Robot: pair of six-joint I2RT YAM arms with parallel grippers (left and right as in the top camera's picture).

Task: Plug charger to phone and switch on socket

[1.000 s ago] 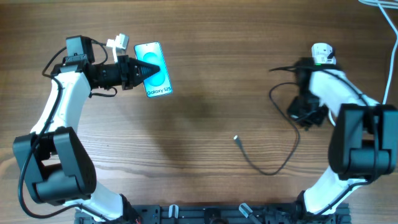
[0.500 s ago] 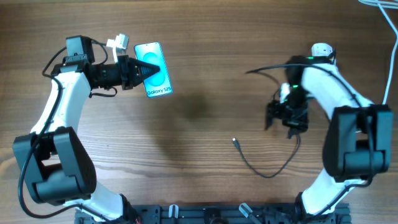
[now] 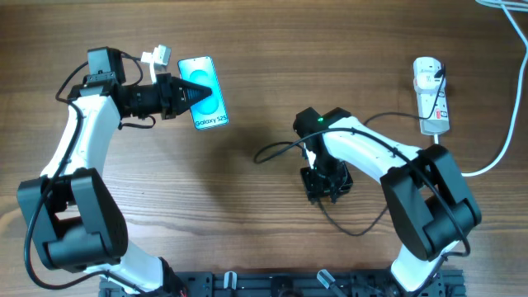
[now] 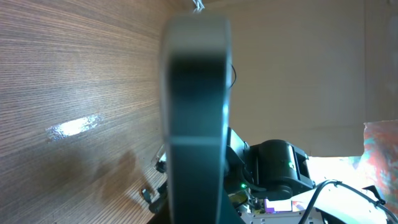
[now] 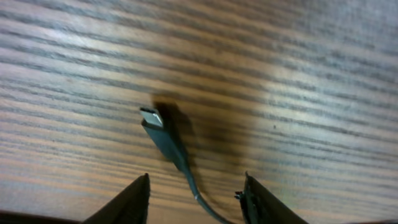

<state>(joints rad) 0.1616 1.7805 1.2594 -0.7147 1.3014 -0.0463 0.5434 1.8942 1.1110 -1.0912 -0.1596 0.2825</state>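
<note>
My left gripper (image 3: 183, 95) is shut on the left edge of the phone (image 3: 204, 92), which shows its teal screen and white strip. In the left wrist view the phone (image 4: 196, 112) is a dark edge-on slab. My right gripper (image 3: 323, 186) is open, low over the charger's connector end. In the right wrist view the metal-tipped connector (image 5: 153, 118) lies on the wood just ahead of the open fingers (image 5: 196, 199), with its thin cable running back between them. The charger cable (image 3: 363, 232) loops behind the gripper. The white socket (image 3: 431, 99) lies at the far right with a black plug (image 3: 437, 77) in it.
The socket's thick white cord (image 3: 505, 140) curves along the right edge of the wooden table (image 3: 264, 49). The right arm's own black cable (image 3: 272, 149) arcs left of its wrist. A small white part (image 3: 154, 58) sits behind the left wrist.
The right arm has swung left from the socket to the connector end of the cable, uncovering the socket. The left arm and the phone have not moved.
</note>
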